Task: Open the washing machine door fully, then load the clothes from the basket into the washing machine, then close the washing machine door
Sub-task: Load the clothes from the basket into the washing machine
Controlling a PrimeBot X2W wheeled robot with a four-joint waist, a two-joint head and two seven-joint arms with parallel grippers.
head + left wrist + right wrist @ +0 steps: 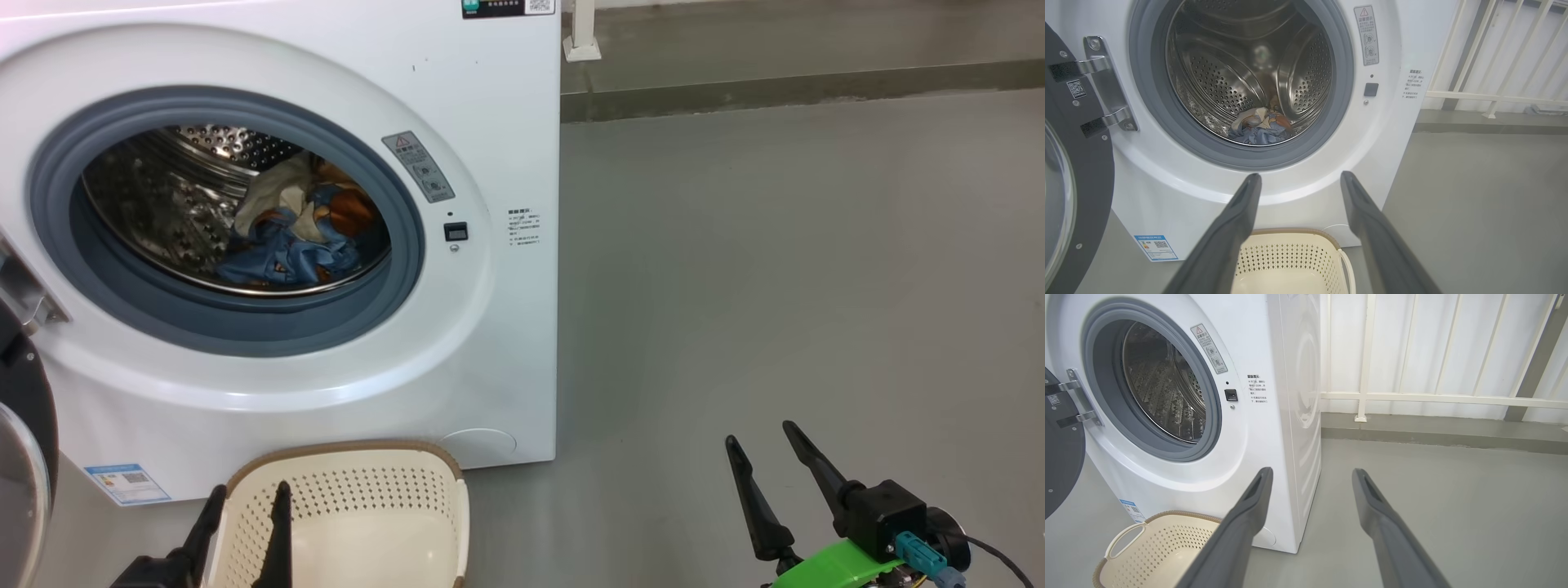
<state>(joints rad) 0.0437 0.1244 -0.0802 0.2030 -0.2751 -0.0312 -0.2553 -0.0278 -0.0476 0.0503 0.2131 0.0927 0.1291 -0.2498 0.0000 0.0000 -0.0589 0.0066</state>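
Head view: clothes (294,237) in drum, both jaws wide apart, empty; closing door (37,408) may strike the nearby basket (367,498).

Ahead of the left gripper (1300,175), the washer (1392,143) has a smooth, glossy white shell, a matt grey rubber ring (1147,102) and a shiny perforated steel drum (1220,81). The clothes (1259,126) in it are soft, crumpled cloth. Left of that gripper, the door (1094,183) is glossy black round clear glass, on polished metal hinges (1106,85). Beneath it, the basket (1290,261) is matt cream plastic with a brown woven-look rim. Both grippers' fingers look dark and matt; the right gripper (758,433) carries a bright green plastic part (833,563). The floor (775,286) beyond it is smooth grey with a dull sheen
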